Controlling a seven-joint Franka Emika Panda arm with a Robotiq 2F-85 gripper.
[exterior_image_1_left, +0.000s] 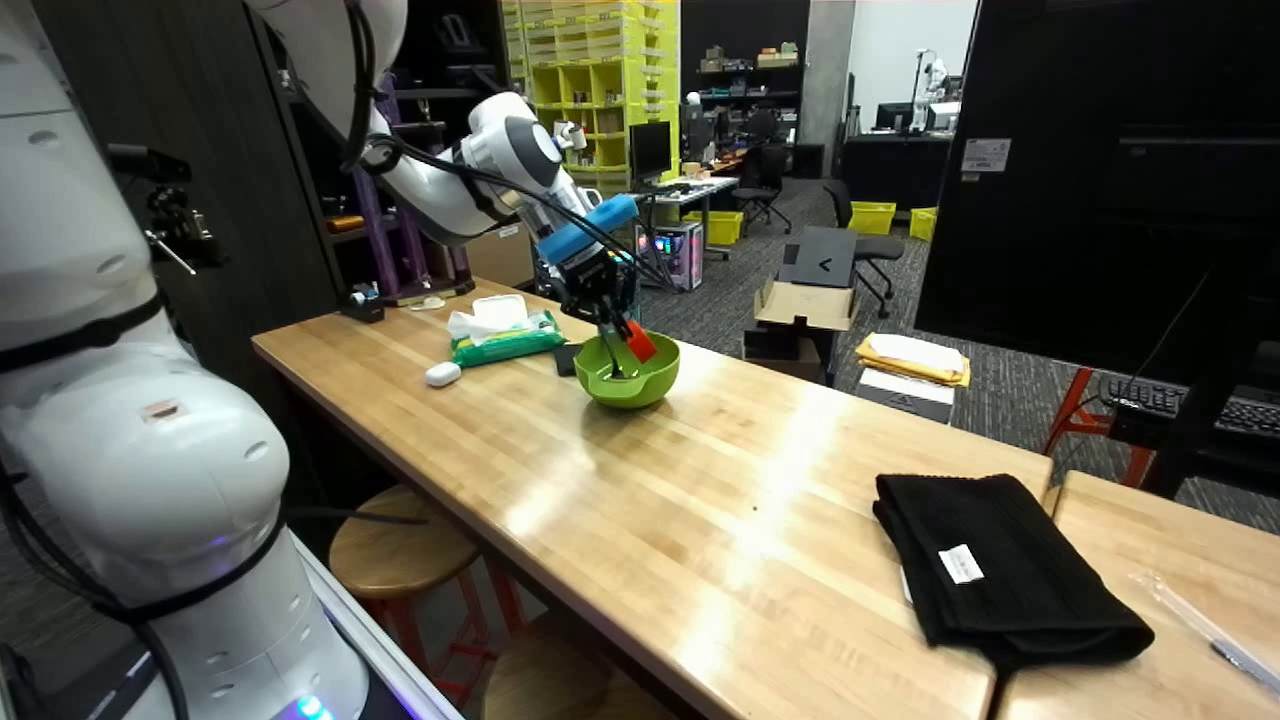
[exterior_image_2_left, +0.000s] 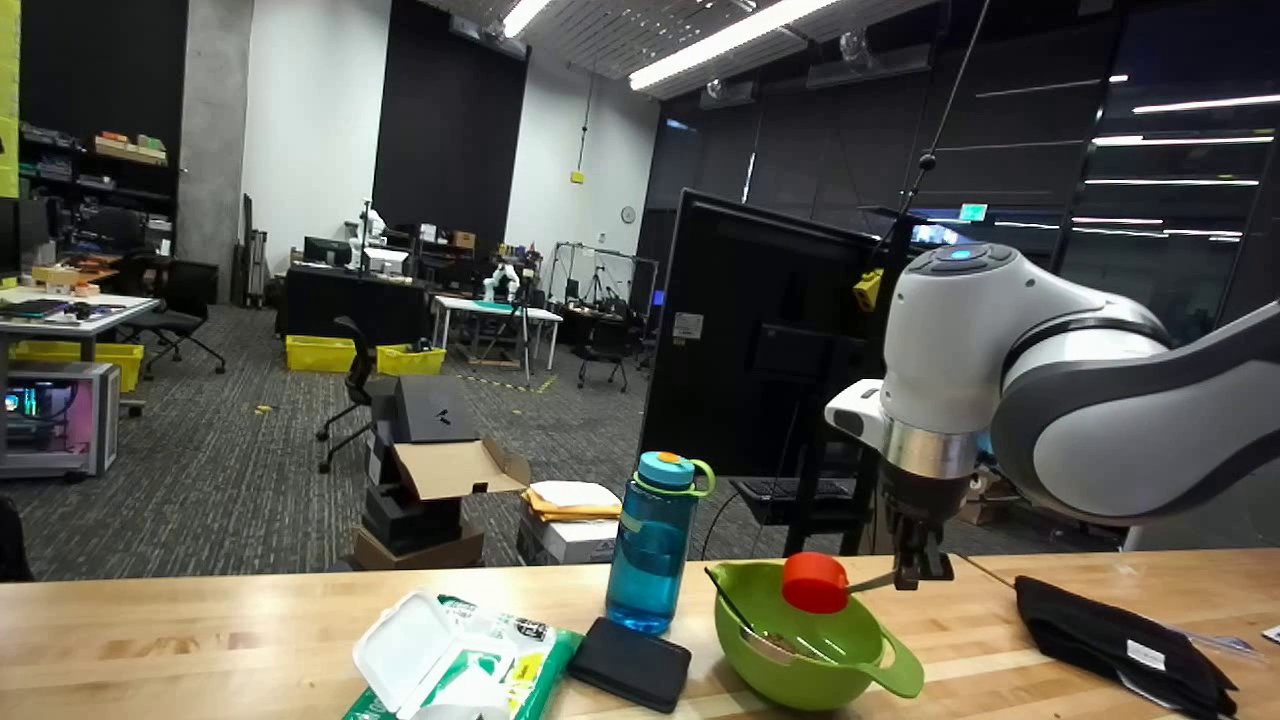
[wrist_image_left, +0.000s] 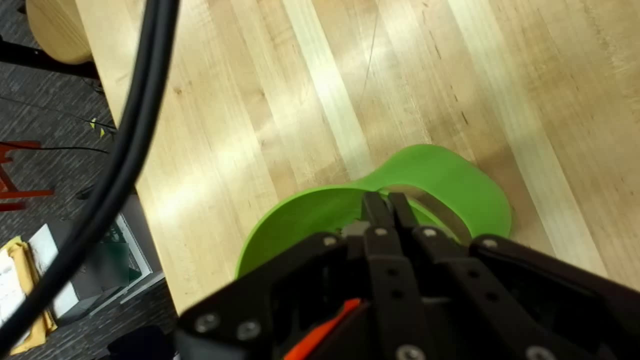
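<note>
- In an exterior view a tall blue bottle (exterior_image_2_left: 648, 560) stands on the wooden table (exterior_image_1_left: 700, 520) next to a flat black case (exterior_image_2_left: 632, 662); the wrist view does not take them in.
- In an exterior view you can look into the green bowl (exterior_image_2_left: 790, 688): a thin black stick (exterior_image_2_left: 735, 602) leans on its rim, and brown bits (exterior_image_2_left: 780, 640) lie inside. In the wrist view the fingers (wrist_image_left: 375, 212) hide most of that.
- In an exterior view a small white thing (exterior_image_1_left: 442, 374) lies near a pack of wipes (exterior_image_1_left: 508, 345).
- The wrist view looks down close on the bowl's wide loop (wrist_image_left: 450, 175).
- In both exterior views the white arm (exterior_image_2_left: 960, 350) bends over the table, and its end points down at the bowl.
- The gripper (exterior_image_2_left: 922, 572) is pinched closed, with its fingers side by side. It holds the end of the grey handle (exterior_image_2_left: 872, 582) of a red cup (exterior_image_2_left: 815, 590).
- The gripper is above the bowl, close to the rim where the loop is.
- The red cup sticks out to one side of the fingertips, over the bowl's mouth. I cannot tell if it touches the bowl, or which way its open side faces.
- In the wrist view only a red strip of the cup peeks out past the black parts.
- A black cloth (exterior_image_1_left: 1000, 570) lies well apart from the bowl.
</note>
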